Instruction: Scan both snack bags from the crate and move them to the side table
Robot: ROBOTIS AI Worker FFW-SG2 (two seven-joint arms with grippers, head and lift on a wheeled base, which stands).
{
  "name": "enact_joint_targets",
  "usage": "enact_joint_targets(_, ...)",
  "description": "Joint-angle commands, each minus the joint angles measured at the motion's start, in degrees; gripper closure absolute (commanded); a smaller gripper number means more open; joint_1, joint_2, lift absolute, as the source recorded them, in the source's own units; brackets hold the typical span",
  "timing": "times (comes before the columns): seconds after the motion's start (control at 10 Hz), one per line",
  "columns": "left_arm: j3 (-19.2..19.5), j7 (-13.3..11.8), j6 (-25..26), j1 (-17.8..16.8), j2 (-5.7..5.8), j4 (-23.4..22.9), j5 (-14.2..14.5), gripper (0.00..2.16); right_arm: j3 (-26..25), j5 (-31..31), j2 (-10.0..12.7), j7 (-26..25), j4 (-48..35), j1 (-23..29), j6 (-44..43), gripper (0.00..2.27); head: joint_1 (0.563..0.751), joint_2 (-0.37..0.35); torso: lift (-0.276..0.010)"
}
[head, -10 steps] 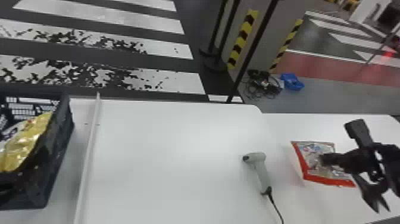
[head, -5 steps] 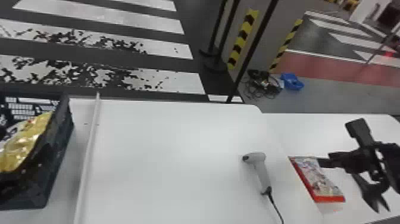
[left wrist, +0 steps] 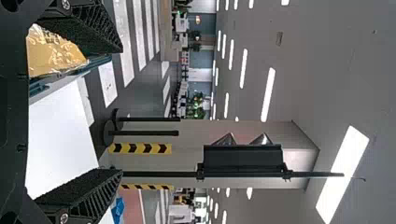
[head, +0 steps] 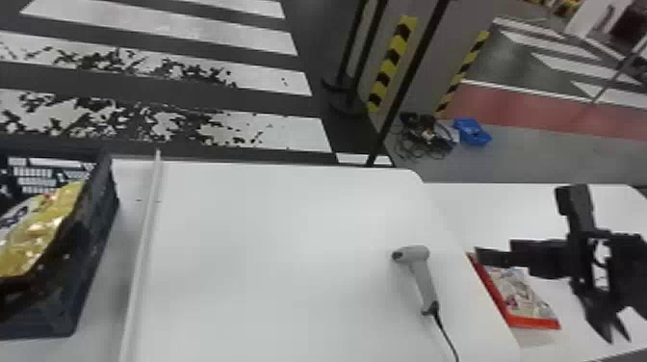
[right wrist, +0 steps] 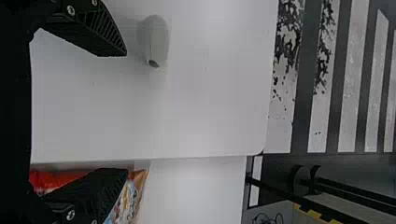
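There it was: the shiny yellow snack bag (head: 45, 228) in the black plastic crate (head: 94, 236), far left of the head view, long side slanting up rightward. My left black gripper (left wrist: 122, 111), fingers spread, looked nearer. The right black gripper (right wrist: 126, 113), also spread, hung by the red-edged snack bag (head: 520, 294) on the white side table (head: 505, 209), lower right.
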Motion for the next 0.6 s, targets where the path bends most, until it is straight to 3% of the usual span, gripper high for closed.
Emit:
enact_joint_targets(0.0,0.0,0.2,0.3,0.0,-0.20,-0.6,0.0,0.08,-3.0,-5.0,6.8,-0.7,-8.6,1.2,4.9,0.09,0.695,-0.350,-0.095)
enact_joint_targets(0.2,0.0,0.8,0.6,0.0,-0.11,-1.4,0.0,0.08,-3.0,-8.2,15.1,-2.3,-18.4,1.6,7.7,0.09,0.695,-0.340,-0.095)
enact_joint_targets(0.5,0.0,1.2,2.0,-0.1,-0.02,-2.6,0.0,0.08,1.4,-8.9,25.2,-2.9,-24.9,-0.2,8.6,0.11,0.695,-0.212,-0.095)
